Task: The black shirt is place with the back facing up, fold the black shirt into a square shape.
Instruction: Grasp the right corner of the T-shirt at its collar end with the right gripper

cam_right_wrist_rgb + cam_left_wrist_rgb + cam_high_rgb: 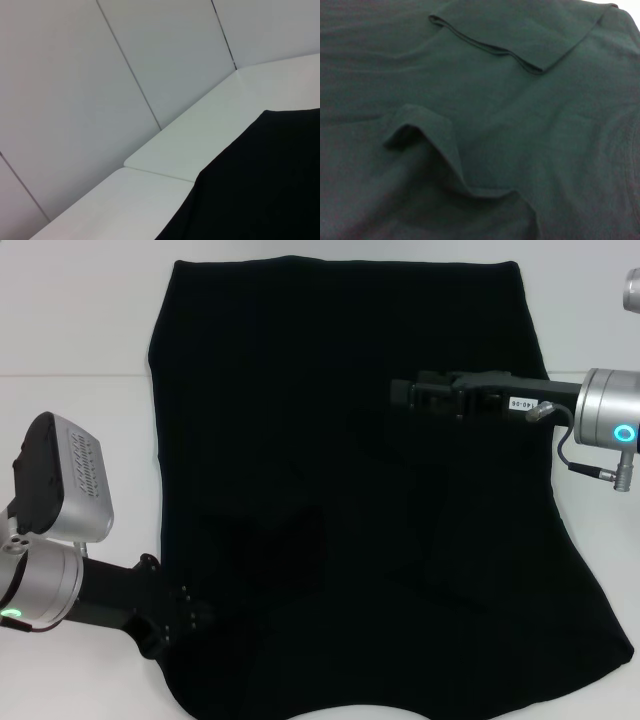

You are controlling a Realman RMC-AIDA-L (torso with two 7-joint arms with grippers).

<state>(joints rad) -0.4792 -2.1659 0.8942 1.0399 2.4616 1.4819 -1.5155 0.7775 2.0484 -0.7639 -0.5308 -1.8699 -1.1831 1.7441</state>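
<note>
A: Black shirt [350,500], where and how is it lying?

B: Spread flat on the white table [70,330], filling most of the head view. Long axis runs near-to-far from the robot. The far edge is straight and narrower, the near end flares wider, widest at the robot's right. Sleeves look folded in over the body; the left wrist view shows a folded-over flap [520,35] with a hemmed edge, plus a raised ridge of cloth [427,135] closer in.

A: Left gripper?

B: Left gripper [185,615] is at the shirt's near-left edge, low, right at the fabric border. Black on black, but the fingers are nearly shut and closing; cannot tell if they are pinching cloth.

A: Right one?

B: Right gripper [405,393] reaches in from the robot's right, over the far-middle part of the shirt, pointing toward the left side. Cannot tell its finger state, but it is clear above the fabric.

A: Right wrist view?

B: Only the shirt's edge [260,185] on the table, and wall panels [100,75] behind.
</note>
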